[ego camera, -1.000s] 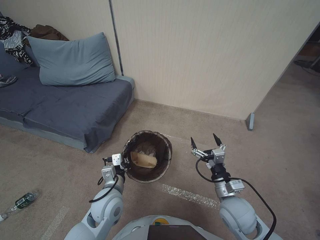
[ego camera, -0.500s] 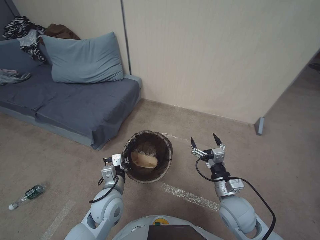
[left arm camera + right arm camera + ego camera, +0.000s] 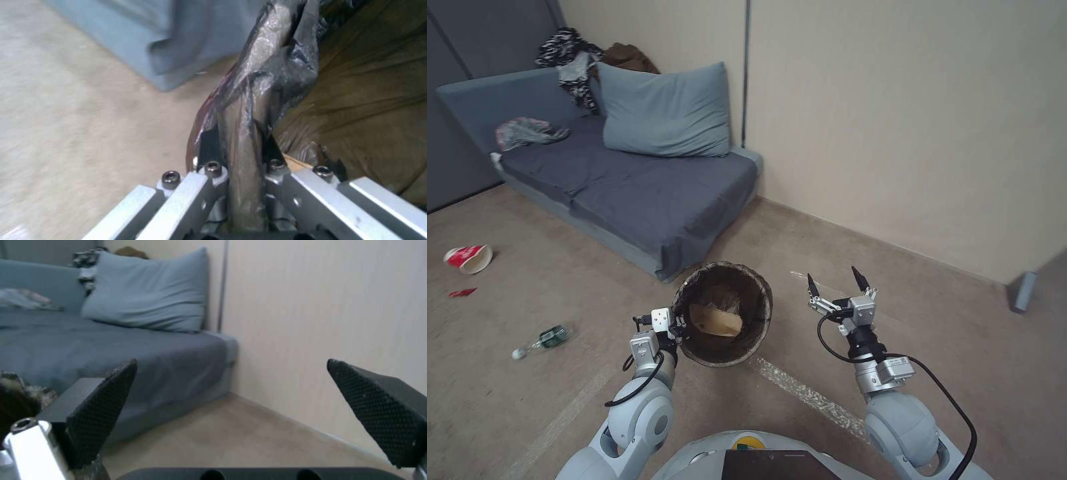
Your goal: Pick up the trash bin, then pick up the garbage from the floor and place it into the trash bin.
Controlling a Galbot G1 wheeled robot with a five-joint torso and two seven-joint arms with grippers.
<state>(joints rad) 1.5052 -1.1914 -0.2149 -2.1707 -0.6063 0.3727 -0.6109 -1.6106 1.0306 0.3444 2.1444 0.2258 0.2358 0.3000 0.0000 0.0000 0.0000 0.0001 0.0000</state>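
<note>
The trash bin point(image 3: 720, 357), with its dark brown liner over the rim, hangs in front of me off the floor. My left gripper point(image 3: 677, 329) is shut on the bin's near left rim point(image 3: 249, 110). A tan paper bag point(image 3: 714, 321) lies inside the bin. To the bin's right my right gripper point(image 3: 832, 281) is open and holds nothing; its black fingertips point(image 3: 106, 396) stand wide apart. On the carpet to my left lie a green-labelled plastic bottle point(image 3: 542, 340), a red-and-white paper cup point(image 3: 468, 258) and a small red scrap point(image 3: 462, 292).
A grey-blue sofa point(image 3: 647, 193) with a pillow point(image 3: 667, 113) and clothes stands ahead left, its corner close behind the bin. A beige wall point(image 3: 907, 120) runs behind and to the right. Strips of clear tape point(image 3: 807, 393) mark the carpet.
The whole view has swung to the left: sofa and wall slid right, and the cup and red scrap came into sight. Both arms and the held bin keep their pose.
</note>
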